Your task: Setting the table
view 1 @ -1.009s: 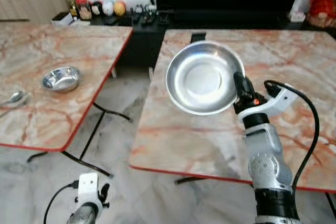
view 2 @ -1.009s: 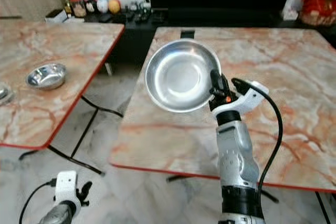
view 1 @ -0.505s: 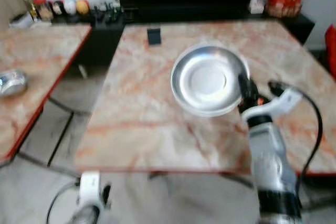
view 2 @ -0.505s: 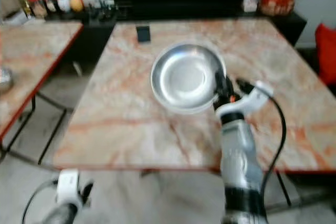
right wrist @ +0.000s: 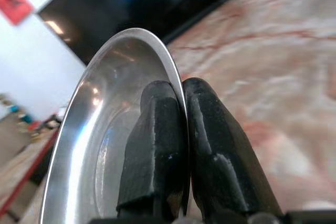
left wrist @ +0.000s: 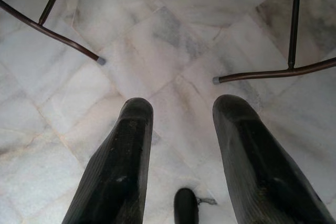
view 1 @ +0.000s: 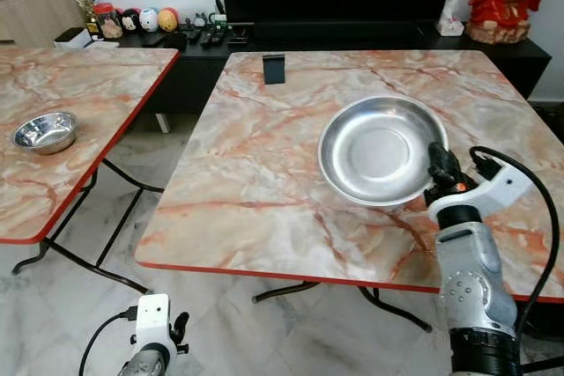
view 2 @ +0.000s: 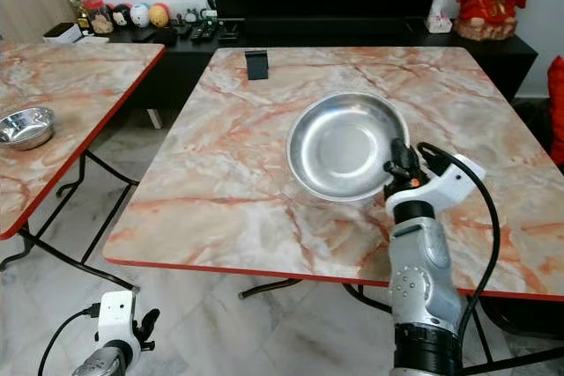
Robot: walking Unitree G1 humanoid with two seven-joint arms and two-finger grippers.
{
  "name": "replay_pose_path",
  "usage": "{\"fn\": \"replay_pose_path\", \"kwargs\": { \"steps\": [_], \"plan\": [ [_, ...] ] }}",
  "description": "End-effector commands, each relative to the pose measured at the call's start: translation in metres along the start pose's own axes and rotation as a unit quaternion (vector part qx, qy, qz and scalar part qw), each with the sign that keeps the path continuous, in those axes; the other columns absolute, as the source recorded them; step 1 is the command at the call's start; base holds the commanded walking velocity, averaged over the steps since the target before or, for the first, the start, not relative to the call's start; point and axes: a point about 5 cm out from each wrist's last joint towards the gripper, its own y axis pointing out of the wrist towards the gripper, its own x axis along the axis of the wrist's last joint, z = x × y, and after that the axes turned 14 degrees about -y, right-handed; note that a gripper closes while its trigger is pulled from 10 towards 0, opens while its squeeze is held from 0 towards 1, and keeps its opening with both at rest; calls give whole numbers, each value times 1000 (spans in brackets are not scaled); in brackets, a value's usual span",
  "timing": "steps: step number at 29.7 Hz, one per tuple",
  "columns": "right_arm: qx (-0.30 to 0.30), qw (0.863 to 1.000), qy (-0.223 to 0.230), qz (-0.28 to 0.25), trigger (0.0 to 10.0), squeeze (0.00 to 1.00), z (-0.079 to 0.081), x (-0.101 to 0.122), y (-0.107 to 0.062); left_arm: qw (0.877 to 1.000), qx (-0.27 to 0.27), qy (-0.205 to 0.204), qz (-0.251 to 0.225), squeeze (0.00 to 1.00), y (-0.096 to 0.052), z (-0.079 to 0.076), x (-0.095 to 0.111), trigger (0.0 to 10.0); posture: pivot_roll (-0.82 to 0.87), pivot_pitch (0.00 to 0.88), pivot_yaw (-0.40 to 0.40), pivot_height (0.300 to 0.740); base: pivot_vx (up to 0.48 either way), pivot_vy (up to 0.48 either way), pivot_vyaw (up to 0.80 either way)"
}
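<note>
Plate [view 1: 381,150] over right table [view 1: 256,182]; bowl [view 1: 44,131] seemingly on left table [view 1: 106,85].

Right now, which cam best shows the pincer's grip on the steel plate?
Right wrist view: the right pincer has one finger on each side of the plate rim, shut on it. Both eye views show the whole plate over the table, but the grip itself looks small.

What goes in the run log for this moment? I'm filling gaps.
right gripper: shut on steel plate rim | plate: tilted over marble table | left gripper: open, idle over floor

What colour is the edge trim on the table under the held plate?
Red, around the marble-patterned table; clearest in the left eye view, along the near edge.
</note>
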Motion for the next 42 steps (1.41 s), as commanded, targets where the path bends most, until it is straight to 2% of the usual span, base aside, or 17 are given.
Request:
{"fn": "replay_pose_path", "kwargs": {
  "steps": [1, 5, 9, 14, 16, 26, 30, 32, 38, 42],
  "plan": [
    [-34, 999, -12, 3, 10000, 0, -12, 3, -1, 1000, 6, 0, 11, 0, -1, 3, -3, 10000, -129, 0, 44, 740, 0, 0, 0],
    [-53, 998, -12, 14, 10000, 0, -18, 0, -3, 1000, 6, 1, 12, 0, -1, 4, -2, 10000, -126, 0, 45, 740, 0, 0, 0],
    [-102, 994, 8, 33, 10000, 0, -31, -7, -8, 1000, 7, 3, 12, 0, 0, 4, -2, 10000, -128, 0, 47, 740, 0, 0, 0],
    [-109, 992, 27, 59, 10000, 0, -32, -16, -12, 1000, 7, 5, 14, 0, 0, 5, -2, 10000, -128, 0, 49, 740, 0, 0, 0],
    [-121, 989, 21, 86, 10000, 0, -32, -25, -15, 1000, 6, 6, 15, 0, 0, 5, -2, 10000, -127, 0, 49, 740, 0, 0, 0],
    [-158, 980, 2, 119, 10000, 0, -40, -35, -22, 1000, 5, 7, 16, 0, -1, 4, -3, 10000, -125, 0, 49, 740, 0, 0, 0],
    [-169, 976, -26, 138, 10000, 0, -44, -38, -23, 1000, 4, 8, 16, 0, 0, 4, -3, 10000, -126, 0, 49, 740, 0, 0, 0],
    [-167, 964, -72, 193, 10000, 0, -45, -51, -28, 1000, 4, 8, 16, 0, 0, 3, -3, 10000, -128, 0, 48, 740, 0, 0, 0],
    [-169, 959, -89, 208, 10000, 0, -45, -54, -31, 1000, 3, 7, 16, 0, 0, 3, -2, 10000, -130, 0, 47, 740, 0, 0, 0],
    [-166, 952, -117, 227, 10000, 0, -47, -56, -33, 1000, 2, 6, 15, 0, 0, 2, -2, 10000, -131, 0, 46, 740, 0, 0, 0]
  ]
}}
